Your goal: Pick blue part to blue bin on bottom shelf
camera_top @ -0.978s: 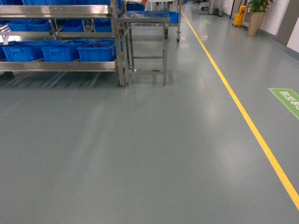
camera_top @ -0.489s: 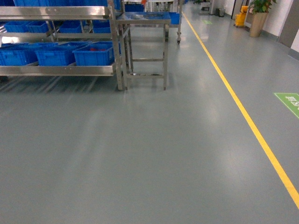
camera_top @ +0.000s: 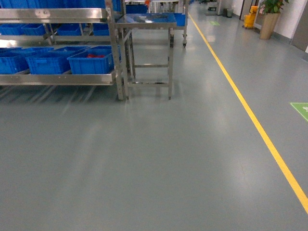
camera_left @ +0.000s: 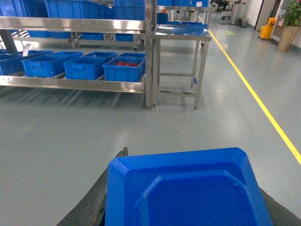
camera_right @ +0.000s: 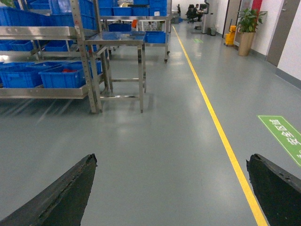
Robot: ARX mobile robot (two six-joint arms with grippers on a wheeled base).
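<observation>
The grey floor (camera_top: 144, 159) is taking up most of what I'm seeing, with the steel rack (camera_top: 57, 14) sitting well apart from the robot at the far left. The bottom shelf (camera_top: 57, 78) is carrying a row of bright crates; the blue bin (camera_top: 91, 61) at the near end is showing some red items (camera_left: 126, 63) inside, and I cannot tell which crate is the intended one. A steel table (camera_top: 147, 19) is standing just beside the rack's end post, and a yellow line (camera_top: 250, 120) is running along the right.

The left gripper (camera_left: 188, 207) seems to be clamping the blue part (camera_left: 188, 188), which is filling the bottom of the left wrist view with dark fingers (camera_left: 91, 207) showing at its sides. The right gripper (camera_right: 171, 188) is hanging spread wide, nothing between its jaws.

I'm judging the approach as the risky stretch: the base could be clipping the table legs, the upper rail could be blocking the reach down into the low crates, and the part could be landing among the red items if the wrong crate gets chosen
</observation>
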